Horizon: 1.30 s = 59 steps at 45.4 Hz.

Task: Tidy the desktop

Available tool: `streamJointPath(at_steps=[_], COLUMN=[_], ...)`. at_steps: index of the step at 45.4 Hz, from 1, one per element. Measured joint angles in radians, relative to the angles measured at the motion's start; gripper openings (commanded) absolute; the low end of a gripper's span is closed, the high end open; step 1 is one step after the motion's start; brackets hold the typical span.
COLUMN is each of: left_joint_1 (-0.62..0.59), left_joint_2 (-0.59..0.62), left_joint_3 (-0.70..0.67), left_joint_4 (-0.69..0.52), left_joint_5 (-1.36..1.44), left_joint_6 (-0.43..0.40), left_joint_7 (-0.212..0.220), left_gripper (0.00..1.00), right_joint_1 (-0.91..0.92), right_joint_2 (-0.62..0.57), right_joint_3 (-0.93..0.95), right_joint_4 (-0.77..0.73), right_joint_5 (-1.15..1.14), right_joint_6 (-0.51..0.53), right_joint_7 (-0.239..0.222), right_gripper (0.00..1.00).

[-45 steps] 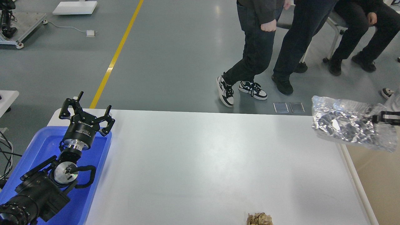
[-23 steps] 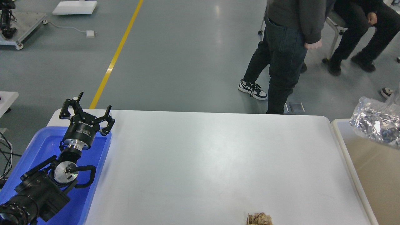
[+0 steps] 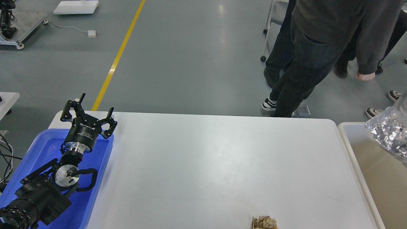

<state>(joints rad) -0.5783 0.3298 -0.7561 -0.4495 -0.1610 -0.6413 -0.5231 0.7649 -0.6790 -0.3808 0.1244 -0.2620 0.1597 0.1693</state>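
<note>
The left gripper (image 3: 88, 112) hangs above the far end of a blue tray (image 3: 38, 151), its two fingers spread wide with nothing between them. The desktop (image 3: 206, 165) stretches away to that gripper's right, wide and almost bare. A crumpled brown paper ball (image 3: 264, 222) lies on its near part, well apart from the gripper on its right and nearer the robot.

Farther right still, past the desktop's end, an off-white bin (image 3: 345, 140) stands close beside it, and a crinkled silvery plastic bag (image 3: 388, 135) hangs over the bin at the frame's right margin.

The right gripper is not in view, so whether anything holds the bag cannot be told. If it is being carried, a loose pinch on such slick, shapeless film could let it slide out and land on the bin's rim or the floor instead of inside.

The paper ball is a second likely risk: it sits at the very edge of the picture, so a clumsy approach could nudge it out of view toward the robot.

A person in dark clothes (image 3: 314, 47) stands just beyond the desktop's far right corner, so a wide arm swing there could strike them.

The ball is cropped by the bottom of the picture, the bag and bin by the right side, and the blue tray's floor is largely masked by the left arm.
</note>
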Motion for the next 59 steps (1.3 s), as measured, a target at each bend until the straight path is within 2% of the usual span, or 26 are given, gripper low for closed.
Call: streamJointPath(at_steps=[8, 18, 29, 46, 47, 48, 50, 51, 53, 55, 56, 59], left_joint_1=[0.0, 0.0, 0.0, 0.0, 0.0, 0.0, 0.0, 0.0, 0.0, 0.0, 0.0, 0.0], left_joint_2=[0.0, 0.0, 0.0, 0.0, 0.0, 0.0, 0.0, 0.0, 0.0, 0.0, 0.0, 0.0], left_joint_3=[0.0, 0.0, 0.0, 0.0, 0.0, 0.0, 0.0, 0.0, 0.0, 0.0, 0.0, 0.0], left_joint_4=[0.0, 0.0, 0.0, 0.0, 0.0, 0.0, 0.0, 0.0, 0.0, 0.0, 0.0, 0.0], left_joint_5=[0.0, 0.0, 0.0, 0.0, 0.0, 0.0, 0.0, 0.0, 0.0, 0.0, 0.0, 0.0], left_joint_6=[0.0, 0.0, 0.0, 0.001, 0.001, 0.001, 0.001, 0.001, 0.001, 0.001, 0.001, 0.001], left_joint_7=[0.0, 0.0, 0.0, 0.0, 0.0, 0.0, 0.0, 0.0, 0.0, 0.0, 0.0, 0.0], left_gripper=[1.0, 1.0, 1.0, 1.0, 1.0, 1.0, 1.0, 1.0, 1.0, 1.0, 1.0, 1.0], right_joint_1=[-0.045, -0.091, -0.144, -0.204, -0.206, -0.208, -0.211, -0.212, -0.215, -0.215, -0.215, -0.217], right_joint_2=[0.058, 0.108, 0.138, 0.161, 0.163, 0.164, 0.166, 0.167, 0.173, 0.175, 0.178, 0.184], right_joint_3=[0.133, 0.277, 0.338, 0.35, 0.35, 0.35, 0.35, 0.35, 0.353, 0.355, 0.356, 0.36], right_joint_4=[-0.052, -0.078, -0.088, -0.089, -0.089, -0.089, -0.089, -0.089, -0.088, -0.088, -0.088, -0.088], right_joint_5=[0.118, 0.173, 0.193, 0.19, 0.189, 0.189, 0.188, 0.188, 0.188, 0.188, 0.188, 0.188], right_joint_6=[-0.063, -0.158, -0.199, -0.206, -0.207, -0.207, -0.208, -0.208, -0.209, -0.209, -0.211, -0.211], right_joint_7=[-0.112, -0.188, -0.212, -0.208, -0.207, -0.206, -0.205, -0.205, -0.204, -0.204, -0.204, -0.203], right_gripper=[0.0, 0.0, 0.0, 0.0, 0.04, 0.17, 0.59, 0.69, 0.78, 0.94, 0.98, 0.98])
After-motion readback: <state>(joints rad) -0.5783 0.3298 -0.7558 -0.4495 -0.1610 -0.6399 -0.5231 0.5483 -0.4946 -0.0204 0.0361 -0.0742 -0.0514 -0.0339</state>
